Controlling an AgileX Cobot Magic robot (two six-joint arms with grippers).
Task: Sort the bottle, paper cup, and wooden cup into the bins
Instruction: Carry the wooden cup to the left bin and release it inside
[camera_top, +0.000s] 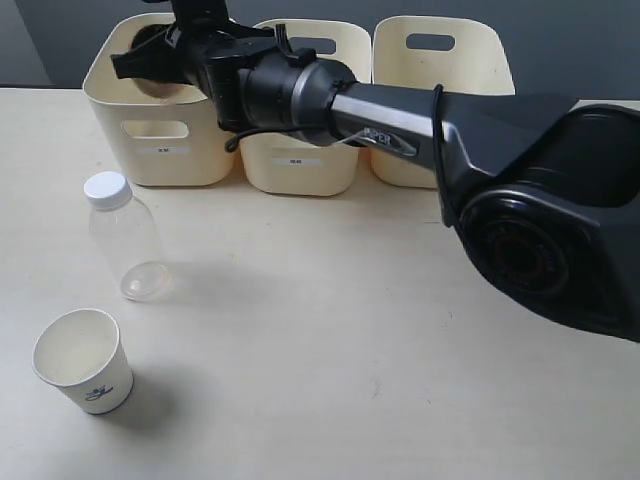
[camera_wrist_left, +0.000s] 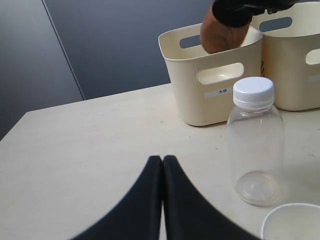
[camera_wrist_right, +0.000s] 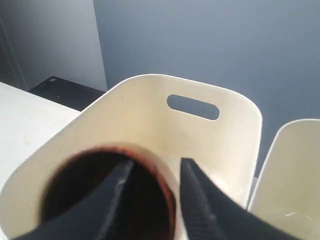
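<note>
The wooden cup (camera_wrist_left: 222, 32), dark reddish-brown, hangs at the mouth of the leftmost of the bins (camera_top: 160, 150), partly below its rim. My right gripper (camera_wrist_right: 157, 162) is above it and open. One finger is inside the cup (camera_wrist_right: 70, 195), the other stands clear outside its rim. The cup looks blurred. The clear bottle (camera_top: 125, 240) with a white cap stands upright on the table in front of that bin. Nearer the front stands the white paper cup (camera_top: 82, 362), upright. My left gripper (camera_wrist_left: 163, 159) is shut and empty, high over the table beside the bottle (camera_wrist_left: 255, 140).
The middle bin (camera_top: 300, 170) and the right bin (camera_top: 440, 60) stand in a row with the left one at the back of the pale table (camera_top: 350, 350). The right arm (camera_top: 400, 115) stretches across the middle bin from the right.
</note>
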